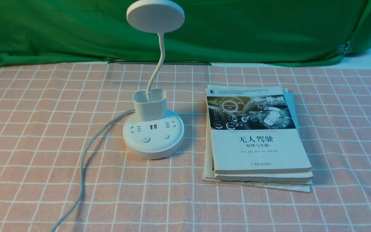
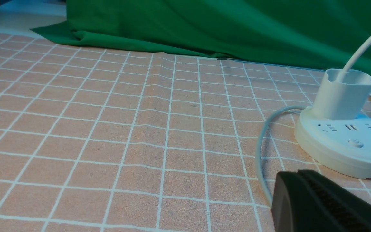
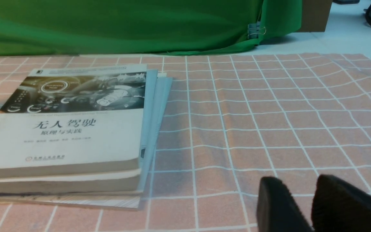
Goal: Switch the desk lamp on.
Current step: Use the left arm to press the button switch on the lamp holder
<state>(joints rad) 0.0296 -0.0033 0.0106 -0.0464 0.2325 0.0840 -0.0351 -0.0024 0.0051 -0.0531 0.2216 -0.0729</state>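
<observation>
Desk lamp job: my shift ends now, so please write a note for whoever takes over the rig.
Lamp: upright, left of the books; two buttons on its base face the robot.
Left hand: near the lamp's base, touching nothing; shut.
Right hand: fingers slightly apart, empty, near the books.
Done: nothing; no glow seen.
To do: press a button, likely the power-marked one.

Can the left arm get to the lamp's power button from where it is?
Likely yes. The left gripper faces the desk lamp; the power button faces up on the base's near edge, with only tablecloth and the cord between. The books lie on the lamp's other side.
</observation>
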